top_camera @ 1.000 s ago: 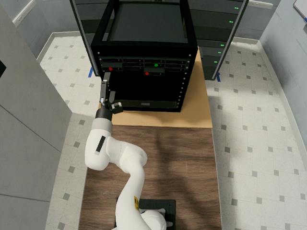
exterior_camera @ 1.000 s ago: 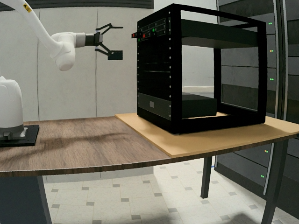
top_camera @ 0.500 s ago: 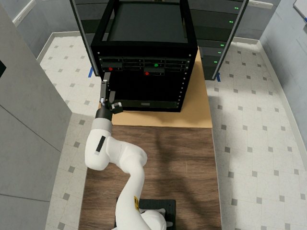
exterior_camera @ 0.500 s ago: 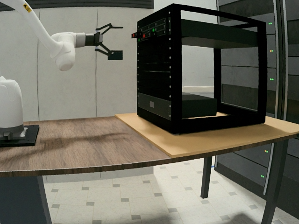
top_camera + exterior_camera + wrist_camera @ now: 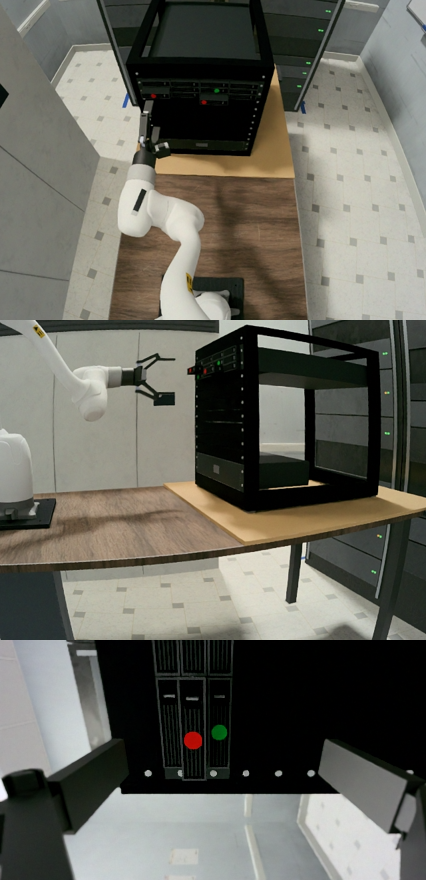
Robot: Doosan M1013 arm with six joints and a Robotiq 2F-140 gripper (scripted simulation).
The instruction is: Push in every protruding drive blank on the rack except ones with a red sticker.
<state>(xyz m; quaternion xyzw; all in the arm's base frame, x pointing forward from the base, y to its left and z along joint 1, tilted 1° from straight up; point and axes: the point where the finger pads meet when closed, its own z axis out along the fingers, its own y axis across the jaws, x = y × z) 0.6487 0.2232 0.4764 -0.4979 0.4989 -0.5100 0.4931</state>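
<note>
The black rack [image 5: 199, 79] stands on the tan board [image 5: 295, 516], with its drive blanks in rows across the top of its front. A red-sticker blank [image 5: 153, 95] sticks out at the left, and it also shows in the wrist view [image 5: 193, 740]. A second red-sticker blank [image 5: 204, 101] sticks out near the middle. One green-sticker blank [image 5: 216, 90] sits above it. Another green-sticker blank [image 5: 219, 732] sits right beside the left red one [image 5: 190, 370]. My gripper [image 5: 168, 378] is open and empty, one finger above the other, a short way in front of the rack's upper left corner [image 5: 151, 119], not touching it.
Tall server cabinets [image 5: 302, 51] stand behind and to the right of the rack. A grey cabinet [image 5: 34, 165] stands on the left of the table. The tan board lies on the far end of the wooden table [image 5: 213, 241]. My arm's base [image 5: 16, 492] is at the near end.
</note>
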